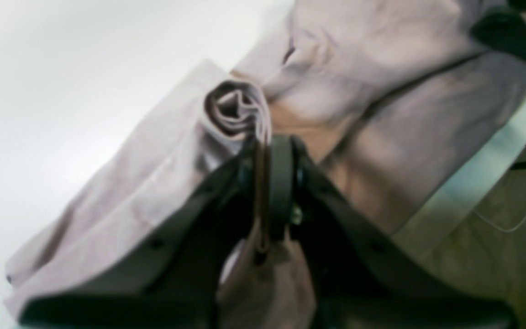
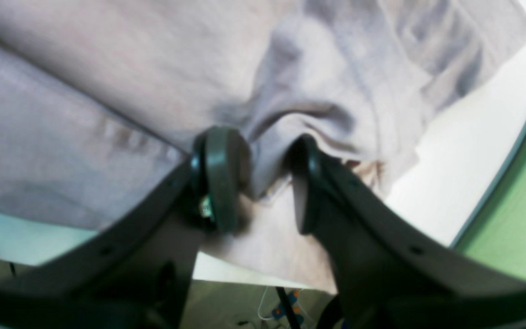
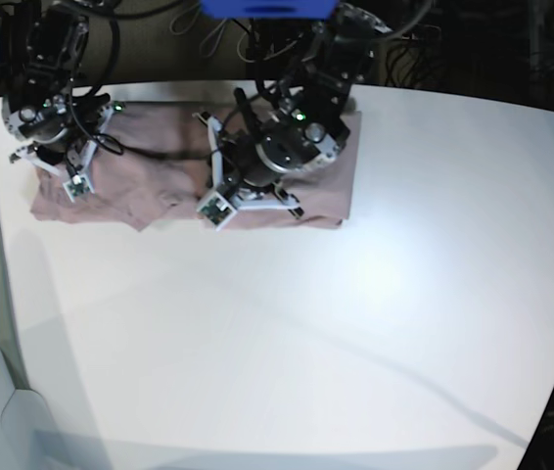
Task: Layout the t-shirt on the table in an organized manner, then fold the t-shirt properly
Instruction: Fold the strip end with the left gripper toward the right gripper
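Dusty mauve cloth, one soft, wrinkled t-shirt point(image 3: 160, 181), lies spread along the far edge of the large, smooth white table point(image 3: 336, 323), close to its far left corner as the base view has it. The tabletop nearer that camera and to its right is bare white, so open room lies there, while the cloth's far side sits right by the rounded rim.

Two arms stand over the shirt. The left gripper point(image 1: 265, 151), black with rounded pads, has its jaws pressed together on a rolled bunch of the shirt, a detail only the left wrist view gives. The right gripper point(image 2: 263, 178) shows its jaws apart in the right wrist view, with a raised fold of cloth touching both pads; that view also shows the table's curved edge just beside the shirt's corner.
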Controlling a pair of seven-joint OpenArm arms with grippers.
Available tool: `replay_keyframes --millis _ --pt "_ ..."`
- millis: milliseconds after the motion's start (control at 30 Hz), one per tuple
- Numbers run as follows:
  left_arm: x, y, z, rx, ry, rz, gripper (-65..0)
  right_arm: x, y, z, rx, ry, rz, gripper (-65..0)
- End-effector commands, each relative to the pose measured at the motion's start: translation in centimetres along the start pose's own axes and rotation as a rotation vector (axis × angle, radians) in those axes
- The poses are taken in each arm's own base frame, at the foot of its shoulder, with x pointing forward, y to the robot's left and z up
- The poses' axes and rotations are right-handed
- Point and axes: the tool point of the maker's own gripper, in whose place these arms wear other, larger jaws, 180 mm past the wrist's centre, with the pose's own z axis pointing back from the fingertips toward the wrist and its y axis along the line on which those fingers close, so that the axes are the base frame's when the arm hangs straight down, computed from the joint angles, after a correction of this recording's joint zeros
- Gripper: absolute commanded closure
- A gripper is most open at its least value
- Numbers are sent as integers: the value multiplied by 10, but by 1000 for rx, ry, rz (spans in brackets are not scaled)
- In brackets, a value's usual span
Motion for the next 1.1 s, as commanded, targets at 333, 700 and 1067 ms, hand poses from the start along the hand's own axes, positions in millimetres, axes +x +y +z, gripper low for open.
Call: replay_keyframes --millis 333,700,1067 --pt "13 -32 -21 -102 -47 -31 -5 5 -6 3 -15 -19 7 -205" --pt "-1 -33 -29 -109 4 -33 -71 6 -6 3 -16 -20 7 -206" --pt "57 -35 3 -143 -202 11 -278 8 -8 4 -21 -25 9 -206"
